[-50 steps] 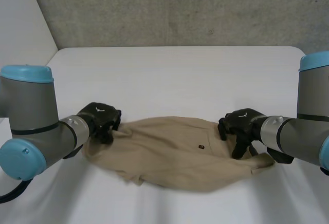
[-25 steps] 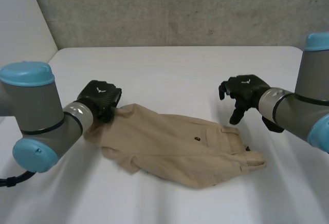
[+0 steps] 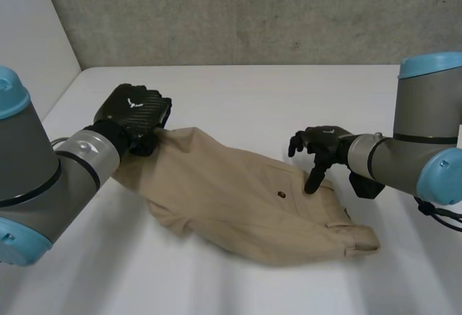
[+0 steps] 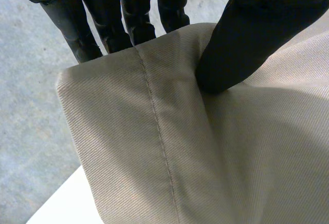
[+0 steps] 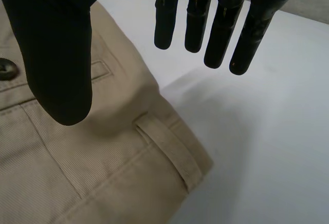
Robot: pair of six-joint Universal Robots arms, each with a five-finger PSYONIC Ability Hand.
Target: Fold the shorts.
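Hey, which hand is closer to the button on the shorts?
The right hand. It is open over the shorts, just beside the button; the left hand pinches their far leg end, well away.

Beige shorts (image 3: pixel 238 203) lie rumpled across the white table, 1 corner lifted, apparently partly folded.

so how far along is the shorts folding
Early. No neat fold yet: the beige twill shorts lie rumpled on the white table. The left hand pinches a leg end, raised; the right hand hovers open by the waistband. The folding itself is left.
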